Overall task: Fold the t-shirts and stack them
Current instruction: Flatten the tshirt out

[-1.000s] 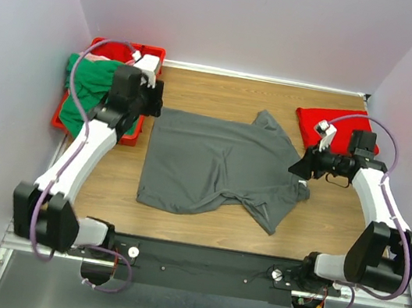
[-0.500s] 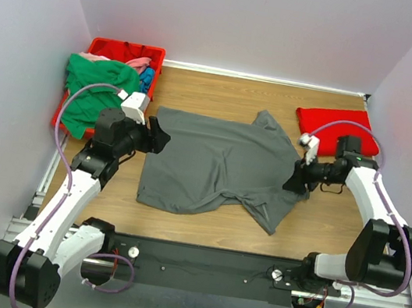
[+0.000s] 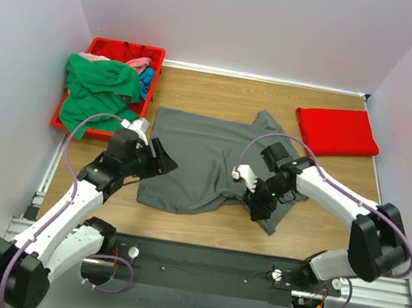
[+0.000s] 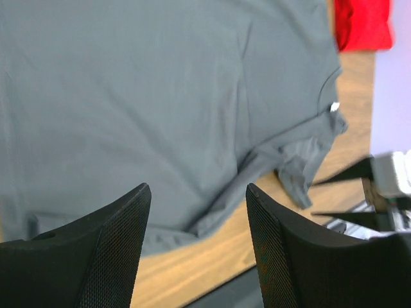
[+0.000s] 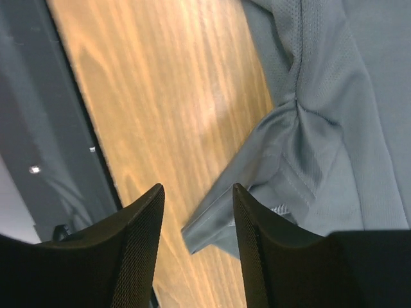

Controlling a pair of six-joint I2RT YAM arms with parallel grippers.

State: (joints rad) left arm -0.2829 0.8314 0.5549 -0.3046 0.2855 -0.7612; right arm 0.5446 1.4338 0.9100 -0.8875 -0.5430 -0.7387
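At the middle of the table [image 3: 224,94], from above: a dark grey t-shirt [image 3: 205,158], spread mostly flat, collar towards 3 o'clock, hem towards 9, near sleeve [image 5: 289,160] rumpled at 5 o'clock. Judged as the smoothing step ahead of folding, with no fold made yet.

Left gripper [image 3: 163,161] at the shirt's 9 o'clock edge, over the hem, jaws spread wide and holding nothing. Right gripper [image 3: 258,209] at 5 o'clock over the rumpled sleeve, likewise parted and empty. Both above the cloth, not touching it.

Next move, probably: close on the sleeve edge and the hem, draw outward to flatten the wrinkle, then fold across. Calls for pinching cleanly at the very edge and lifting both sides together, given soft cloth prone to dragging and bunching.

Around: a bright red t-shirt [image 3: 336,131], folded, at 2 o'clock, almost touching the grey one, likely the base of the stack. Red bin [image 3: 126,47] at 10 o'clock, with a green t-shirt [image 3: 94,92] draped over its near rim, pink [image 3: 138,64] and blue [image 3: 148,77] cloth behind. Nothing lying between grippers and cloth; only worry the table's near edge just beside the sleeve
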